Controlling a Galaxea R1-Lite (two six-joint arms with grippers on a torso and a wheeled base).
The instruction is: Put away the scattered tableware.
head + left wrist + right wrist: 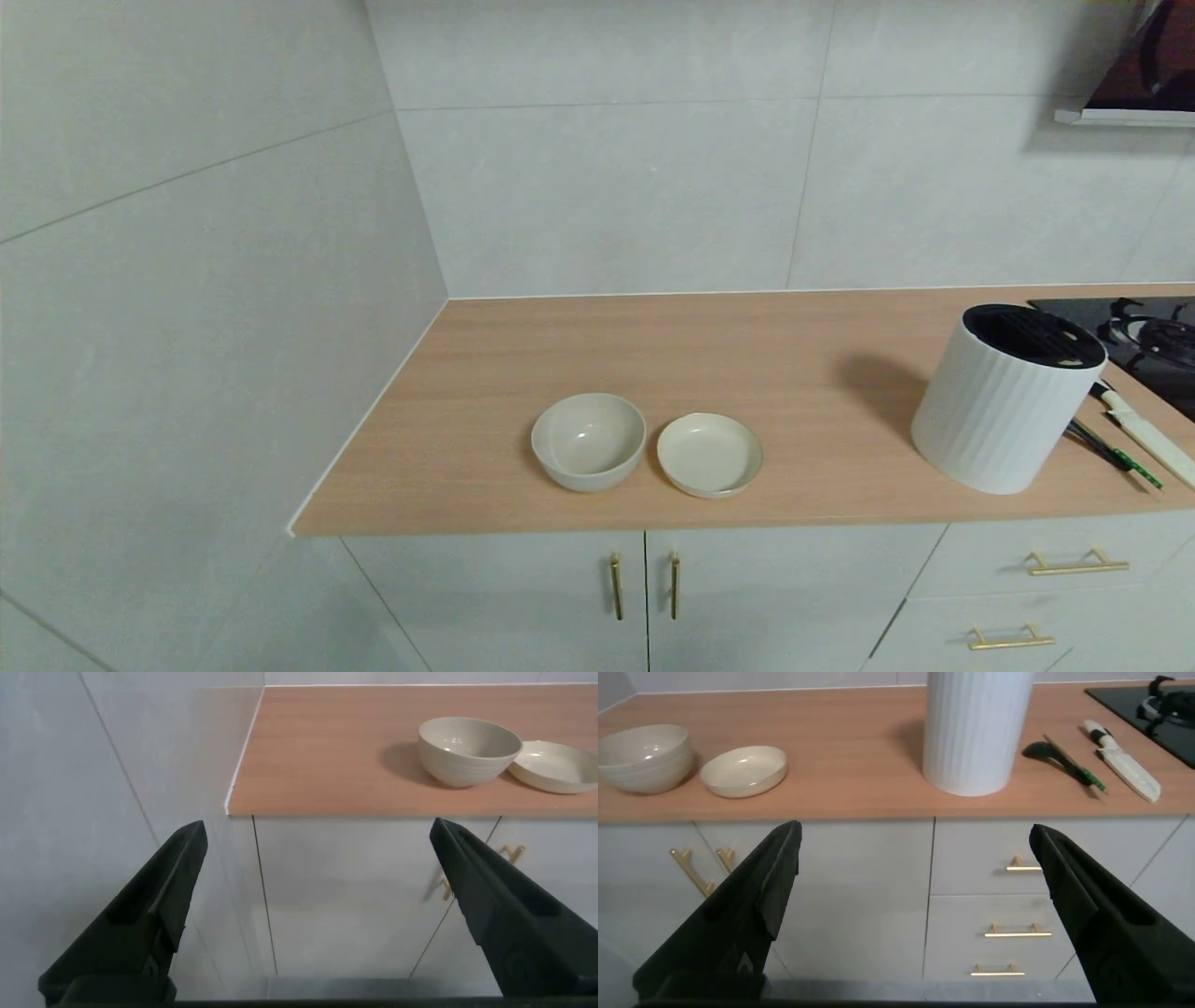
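On the wooden worktop (pixel 747 373) a cream bowl (pixel 588 441) and a shallow cream dish (pixel 709 455) sit side by side near the front edge, rims almost touching, with the bowl on the robot's left. Well apart to the right stands a white ribbed utensil holder (pixel 1004 399) with a dark slotted top. Just beyond it lie a dark-handled utensil (pixel 1111 453) and a pale knife (pixel 1148 437) beside the hob (pixel 1144 336).

The left claw (pixel 318 905) is spread wide and holds nothing. It hangs in front of the white cupboard doors (pixel 346 896), below the worktop's edge and well apart from the bowl and dish, which lie up on the surface beyond it.

The right claw (pixel 920 915) is likewise spread and empty, level with the drawer fronts (pixel 1018 924). The holder stands on the worktop beyond it, and the dish and bowl lie farther to the robot's left — nothing touches either claw.
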